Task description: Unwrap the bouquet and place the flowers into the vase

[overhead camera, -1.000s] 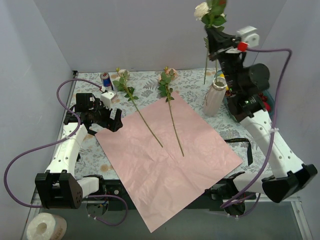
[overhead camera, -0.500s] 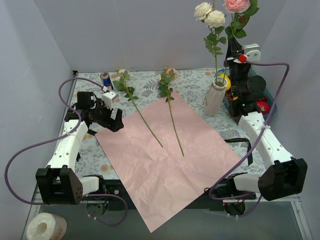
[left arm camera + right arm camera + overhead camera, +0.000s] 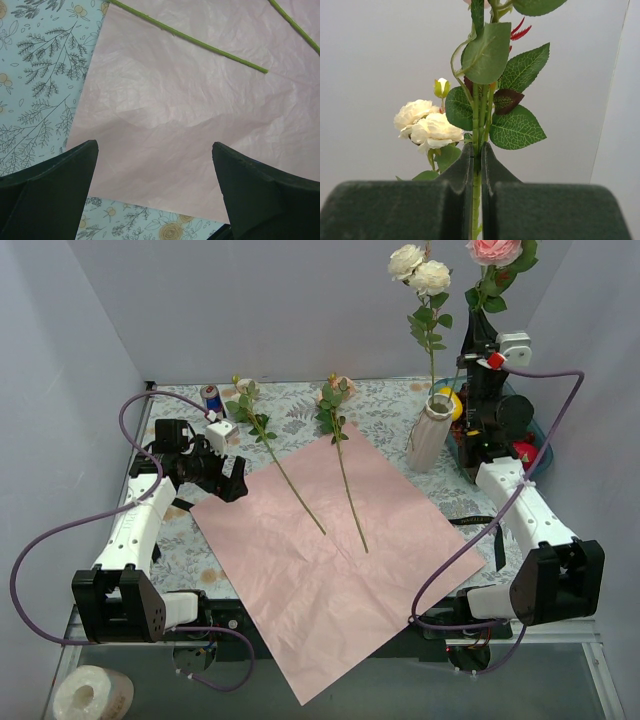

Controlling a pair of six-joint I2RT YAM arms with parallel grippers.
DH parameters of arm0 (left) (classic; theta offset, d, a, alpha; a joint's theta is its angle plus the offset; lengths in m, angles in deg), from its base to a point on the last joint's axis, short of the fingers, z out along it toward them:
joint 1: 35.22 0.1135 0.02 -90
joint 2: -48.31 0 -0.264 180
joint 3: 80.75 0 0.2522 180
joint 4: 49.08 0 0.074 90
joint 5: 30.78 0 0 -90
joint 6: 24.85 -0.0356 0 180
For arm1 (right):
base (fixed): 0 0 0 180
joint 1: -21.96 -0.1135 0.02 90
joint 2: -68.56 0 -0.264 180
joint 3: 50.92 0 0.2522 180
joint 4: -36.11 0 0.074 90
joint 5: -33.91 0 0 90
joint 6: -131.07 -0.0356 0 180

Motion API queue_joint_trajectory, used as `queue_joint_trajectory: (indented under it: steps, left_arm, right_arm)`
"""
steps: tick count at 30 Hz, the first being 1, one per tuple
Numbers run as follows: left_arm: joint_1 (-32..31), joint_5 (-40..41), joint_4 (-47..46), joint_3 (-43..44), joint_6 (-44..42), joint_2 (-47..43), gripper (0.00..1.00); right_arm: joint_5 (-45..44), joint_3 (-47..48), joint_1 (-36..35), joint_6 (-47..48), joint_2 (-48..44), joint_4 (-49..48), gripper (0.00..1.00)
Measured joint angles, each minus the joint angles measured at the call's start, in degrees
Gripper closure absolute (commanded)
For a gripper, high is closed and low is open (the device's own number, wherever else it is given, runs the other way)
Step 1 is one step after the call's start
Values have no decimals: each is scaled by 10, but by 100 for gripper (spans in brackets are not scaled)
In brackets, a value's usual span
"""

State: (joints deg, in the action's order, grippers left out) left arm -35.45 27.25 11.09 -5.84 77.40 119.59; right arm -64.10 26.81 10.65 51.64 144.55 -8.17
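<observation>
The pink paper sheet (image 3: 340,550) lies flat on the table with two long-stemmed roses (image 3: 345,475) (image 3: 285,475) across its far half. The ribbed whitish vase (image 3: 428,435) stands at the back right, a stem with white roses (image 3: 420,270) rising from its neck. Just right of the vase, my right gripper (image 3: 478,332) is raised and shut on the stem of a pink rose (image 3: 495,250). In the right wrist view the fingers (image 3: 477,150) pinch the green stem (image 3: 477,115); its lower end is hidden. My left gripper (image 3: 225,480) (image 3: 155,145) hangs open over the sheet's left edge (image 3: 190,100).
A blue-red drink can (image 3: 212,398) stands at the back left. A teal fruit bowl (image 3: 538,432) with fruit sits behind my right arm. A black ribbon (image 3: 492,532) lies by the sheet's right corner. A paper towel roll (image 3: 90,695) sits below the table's front left.
The white roses' stem still stands in the vase's neck. My right gripper has swung right and upright with the pink rose. The left arm barely moved.
</observation>
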Motion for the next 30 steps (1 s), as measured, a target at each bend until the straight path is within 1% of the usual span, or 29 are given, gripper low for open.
queue_joint_trajectory:
  steps: [6,12,14,15,16,17,18,21,25,30]
  left_arm:
    - [0,0,1,0,-2,5,2]
    - [0,0,3,0,-3,5,2]
    - [0,0,3,0,-3,5,2]
    - [0,0,4,0,-3,5,2]
    - [0,0,4,0,-3,5,2]
    - [0,0,4,0,-3,5,2]
    - [0,0,5,0,-3,5,2]
    - [0,0,5,1,-2,5,2]
    - [0,-2,3,1,2,5,2]
    - [0,-5,3,1,6,3,2]
  right_arm:
    - [1,-3,1,-20,20,-21,99]
    - [-2,-32,1,-42,26,-47,99]
    - [-5,-40,1,-46,28,-49,84]
    - [-5,-42,1,-49,30,-48,75]
    - [-7,-42,1,-52,33,-43,47]
    - [-7,-41,1,-55,35,-34,35]
    - [-9,-36,1,-62,38,-16,29]
    - [-7,-18,2,-70,44,48,26]
    - [-4,-18,3,-79,34,121,21]
    - [-1,-16,3,-78,0,202,21]
